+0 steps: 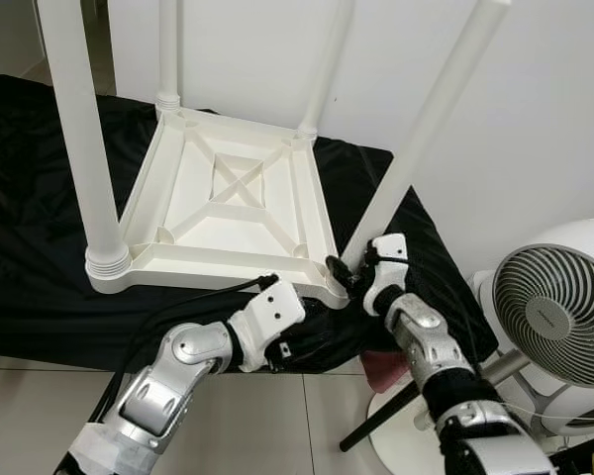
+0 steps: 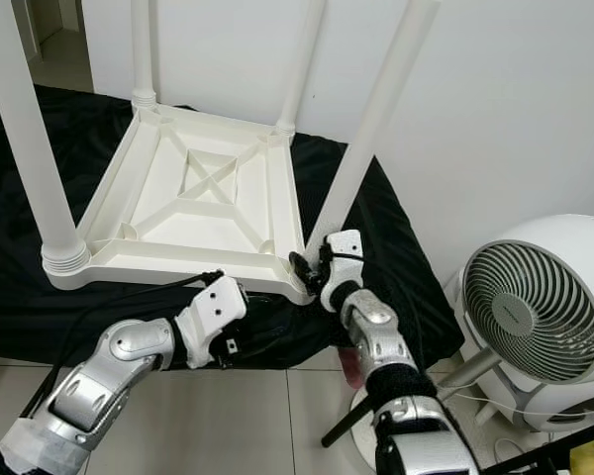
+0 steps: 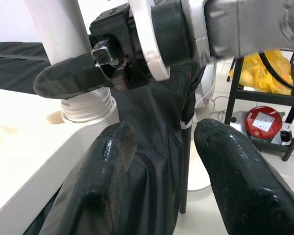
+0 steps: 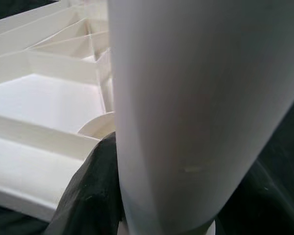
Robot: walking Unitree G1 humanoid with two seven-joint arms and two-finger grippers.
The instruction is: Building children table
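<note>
Table (image 1: 228,203), white plastic, lies upside down on a black cloth (image 1: 40,287), its underside ribs facing up and its legs pointing up. I see three legs standing straight in their corner sockets; the fourth leg (image 1: 431,124), at the near right corner, leans to the right. My right gripper (image 1: 348,272) sits at the base of that leg, just above the socket; in the right wrist view the leg (image 4: 196,112) lies directly against one black finger (image 4: 90,196), and I read the fingers as pinching the leg. My left gripper (image 3: 161,161) hangs off the near edge of the table, just left of the same corner, fingers spread with only cloth between them, touching neither leg nor table. The cloth covers a low surface and drapes over its near edge to a pale tiled floor (image 1: 267,416). A white wall (image 1: 535,99) stands behind. A white fan (image 1: 559,317) stands on the floor to the right, near my right arm.
</note>
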